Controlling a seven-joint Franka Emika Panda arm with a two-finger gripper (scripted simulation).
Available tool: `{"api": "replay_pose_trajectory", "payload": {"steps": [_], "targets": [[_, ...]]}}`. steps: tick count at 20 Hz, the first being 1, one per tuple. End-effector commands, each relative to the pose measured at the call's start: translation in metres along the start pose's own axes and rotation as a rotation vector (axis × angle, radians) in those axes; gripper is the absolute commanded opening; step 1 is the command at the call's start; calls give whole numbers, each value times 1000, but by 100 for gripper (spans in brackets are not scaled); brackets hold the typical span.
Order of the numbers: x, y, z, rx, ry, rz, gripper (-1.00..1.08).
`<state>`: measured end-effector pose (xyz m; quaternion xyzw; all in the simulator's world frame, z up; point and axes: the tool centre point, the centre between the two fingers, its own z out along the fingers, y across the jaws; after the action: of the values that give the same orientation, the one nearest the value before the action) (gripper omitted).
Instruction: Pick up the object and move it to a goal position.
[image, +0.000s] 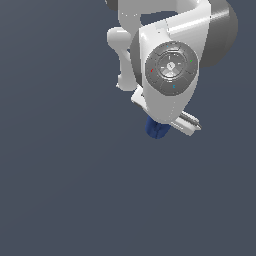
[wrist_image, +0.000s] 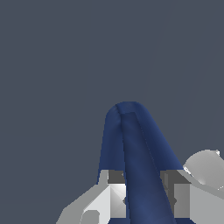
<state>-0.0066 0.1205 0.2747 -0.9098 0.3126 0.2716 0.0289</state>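
The dark blue mug (image: 156, 129) shows in the exterior view as a small blue shape sticking out from under the white hand of the arm; most of it is hidden by the hand. In the wrist view the mug (wrist_image: 131, 148) fills the middle, rising between the two grey fingers (wrist_image: 111, 192). My gripper (wrist_image: 141, 192) is shut on the mug, one finger on each side of it. In the exterior view the gripper (image: 160, 125) is mostly hidden under the wrist. No goal marker shows in either view.
The arm's white links and grey joint (image: 170, 65) fill the upper part of the exterior view. A plain dark grey-blue surface (image: 60, 190) lies all around. A pale grey rounded part (wrist_image: 205, 168) shows beside one finger in the wrist view.
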Motion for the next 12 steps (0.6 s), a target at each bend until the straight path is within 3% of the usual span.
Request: {"api": "replay_pose_trajectory", "payload": {"steps": [1, 6, 12], "targets": [[-19, -17, -3, 2, 0, 0, -100], [-41, -40, -7, 3, 1, 1, -100], [-47, -48, -9, 3, 2, 1, -100]]}}
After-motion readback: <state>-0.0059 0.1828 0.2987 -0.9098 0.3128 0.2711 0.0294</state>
